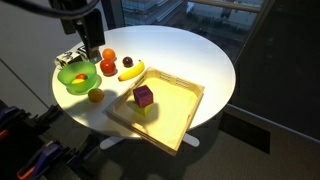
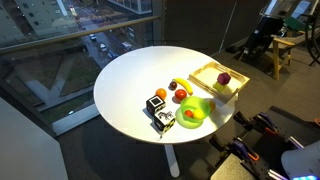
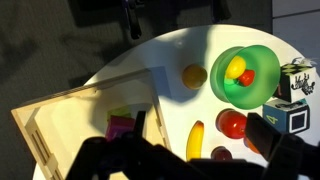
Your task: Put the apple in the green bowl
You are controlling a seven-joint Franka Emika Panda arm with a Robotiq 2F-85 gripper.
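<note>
The red apple lies on the white table just outside the lime-green bowl, between the bowl and a banana. In an exterior view the apple sits right of the bowl. The bowl holds a small yellow and red item. My gripper is open and empty and hovers above the fruits. Its dark fingers straddle the banana and the apple, and one finger hides part of an orange fruit. In an exterior view the gripper hangs well above the apple and the bowl's far side.
An orange lies between the bowl and a wooden tray that holds a purple block on a yellow one. A dark plum lies by the banana. A black-and-white box stands beside the bowl. The bowl is near the table edge.
</note>
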